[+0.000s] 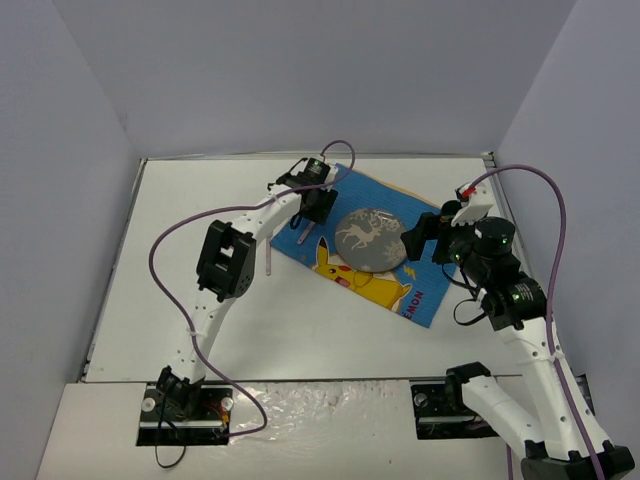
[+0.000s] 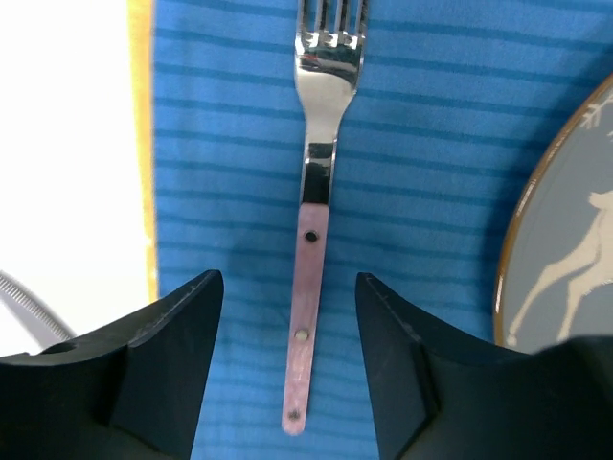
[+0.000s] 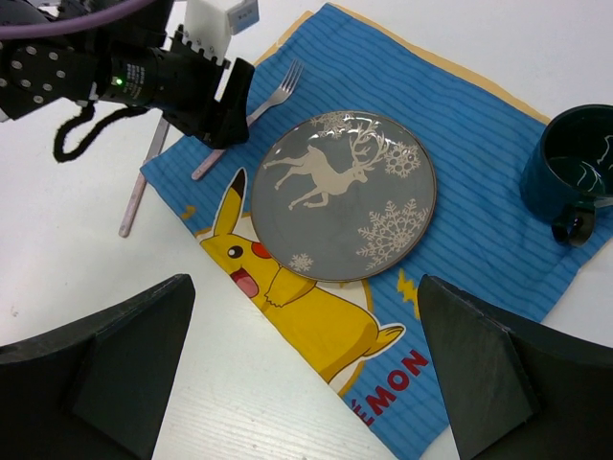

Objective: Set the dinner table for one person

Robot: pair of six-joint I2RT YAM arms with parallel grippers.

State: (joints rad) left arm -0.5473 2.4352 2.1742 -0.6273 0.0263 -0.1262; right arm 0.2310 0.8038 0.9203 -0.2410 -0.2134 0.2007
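Left jaws, wide, straddle the fork (image 2: 321, 144), its pink handle lengthwise between them on the blue placemat (image 2: 431, 115), tines pointing away; right jaws, also wide, hover farther off.

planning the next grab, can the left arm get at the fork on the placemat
Probably yes: the left gripper hangs open over the fork, a finger either side of its handle. It lies flat on the placemat, apart from the plate, nothing covering it.
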